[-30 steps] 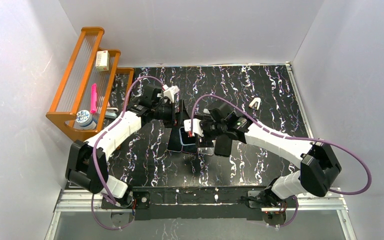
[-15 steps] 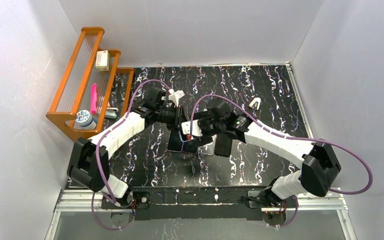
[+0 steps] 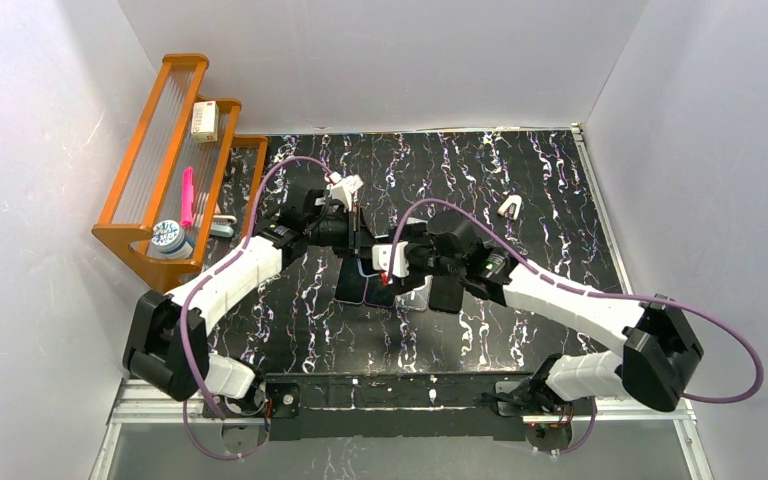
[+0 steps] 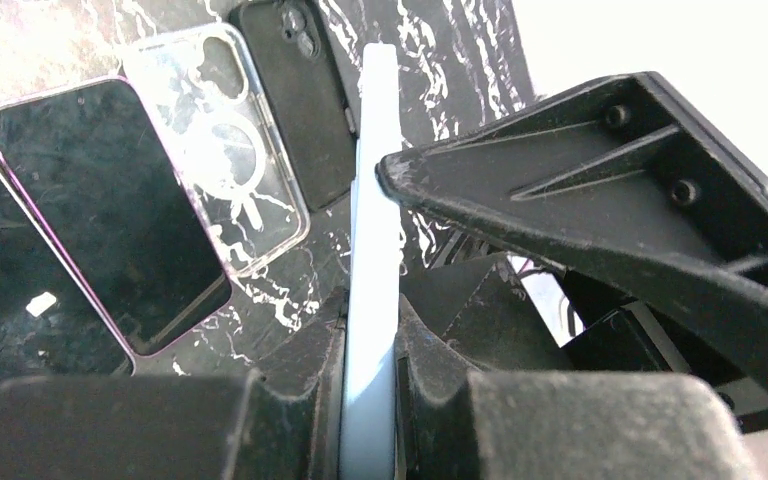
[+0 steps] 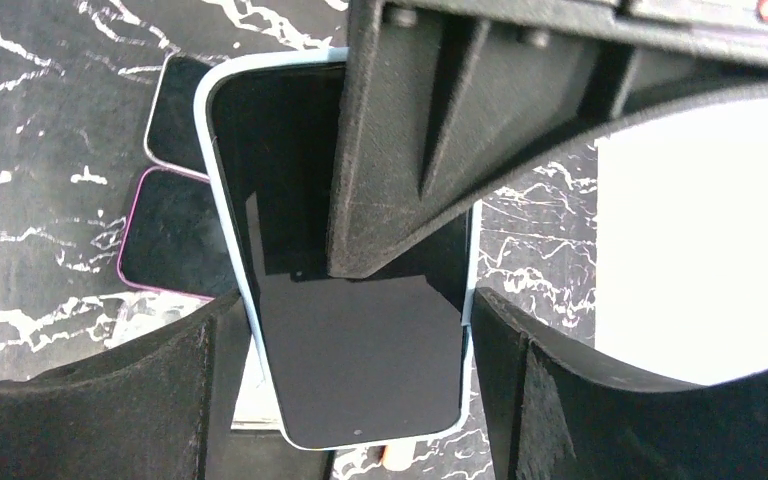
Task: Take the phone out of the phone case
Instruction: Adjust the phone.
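Note:
The phone (image 5: 360, 370), dark screen facing the right wrist camera, sits in a light blue phone case (image 5: 245, 300) and is held up above the table. My right gripper (image 5: 355, 310) spans its width, one finger pressed on each long side of the case. My left gripper (image 4: 370, 310) is shut on the case's edge (image 4: 375, 180), which shows edge-on between its jaws. One left finger (image 5: 410, 150) covers the upper part of the screen. In the top view both grippers meet at the case (image 3: 368, 272) in mid-table.
On the marbled black table under the grippers lie a purple-rimmed phone (image 4: 100, 200), a clear case (image 4: 220, 150) and a black case (image 4: 300, 100). An orange rack (image 3: 165, 150) stands at the back left. A small white object (image 3: 509, 207) lies at the back right.
My left gripper shut on the case's edge. The right gripper kept its hold and shifted slightly.

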Robot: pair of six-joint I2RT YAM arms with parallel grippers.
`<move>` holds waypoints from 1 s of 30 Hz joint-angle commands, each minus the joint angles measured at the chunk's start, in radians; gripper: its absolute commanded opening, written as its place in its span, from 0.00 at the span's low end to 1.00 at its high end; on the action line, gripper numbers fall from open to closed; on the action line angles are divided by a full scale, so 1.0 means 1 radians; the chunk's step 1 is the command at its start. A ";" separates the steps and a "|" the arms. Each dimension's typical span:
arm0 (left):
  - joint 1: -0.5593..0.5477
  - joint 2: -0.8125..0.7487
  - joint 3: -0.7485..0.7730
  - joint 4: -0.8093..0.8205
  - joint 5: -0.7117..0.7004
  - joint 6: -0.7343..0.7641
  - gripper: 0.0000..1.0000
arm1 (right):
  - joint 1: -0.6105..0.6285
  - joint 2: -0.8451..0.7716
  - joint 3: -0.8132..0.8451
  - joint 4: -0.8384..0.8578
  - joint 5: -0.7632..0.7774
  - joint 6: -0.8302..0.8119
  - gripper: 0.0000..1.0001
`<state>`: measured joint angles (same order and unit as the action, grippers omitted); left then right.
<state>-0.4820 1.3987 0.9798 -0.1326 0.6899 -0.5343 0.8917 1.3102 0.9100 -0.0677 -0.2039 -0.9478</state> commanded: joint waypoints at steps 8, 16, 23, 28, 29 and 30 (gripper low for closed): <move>0.036 -0.145 -0.125 0.322 -0.203 -0.236 0.00 | -0.051 -0.265 -0.264 0.482 0.137 0.614 0.92; 0.035 -0.194 -0.201 0.476 -0.223 -0.346 0.00 | -0.053 -0.325 -0.367 0.679 0.247 1.072 0.99; 0.036 -0.254 -0.281 0.646 -0.268 -0.488 0.00 | -0.051 -0.271 -0.422 0.766 0.448 1.649 0.98; 0.033 -0.274 -0.318 0.735 -0.282 -0.577 0.00 | -0.051 -0.209 -0.461 0.900 0.430 1.874 0.94; 0.032 -0.276 -0.323 0.744 -0.283 -0.593 0.00 | -0.051 -0.193 -0.465 0.931 0.427 1.899 0.94; 0.029 -0.277 -0.329 0.758 -0.283 -0.607 0.00 | -0.052 -0.172 -0.469 0.966 0.426 1.923 0.93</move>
<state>-0.4446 1.1671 0.6613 0.4686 0.4236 -1.0462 0.8379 1.0943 0.4484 0.6960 0.1974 0.7403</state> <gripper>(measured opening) 0.121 0.945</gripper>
